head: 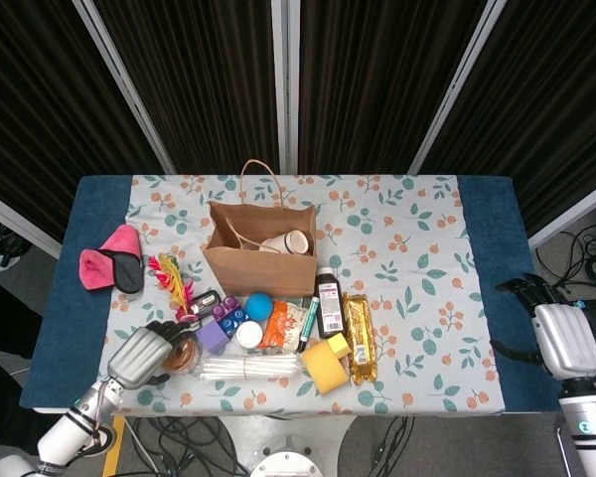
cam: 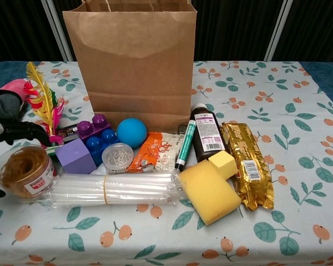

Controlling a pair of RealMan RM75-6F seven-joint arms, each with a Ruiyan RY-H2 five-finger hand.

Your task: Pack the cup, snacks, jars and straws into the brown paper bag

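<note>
The brown paper bag stands open behind the clutter, and a paper cup lies inside it. In front lie a jar of rubber bands, a small jar of clips, a bundle of straws, an orange snack packet and a gold snack bar. My left hand is at the rubber-band jar, fingers spread behind it and thumb in front; contact is unclear. My right hand hangs with its fingers apart, off the table's right edge, holding nothing.
A yellow sponge, dark bottle, green pen, blue ball, purple blocks and feather toy crowd around the task items. A pink and black cloth lies at the far left.
</note>
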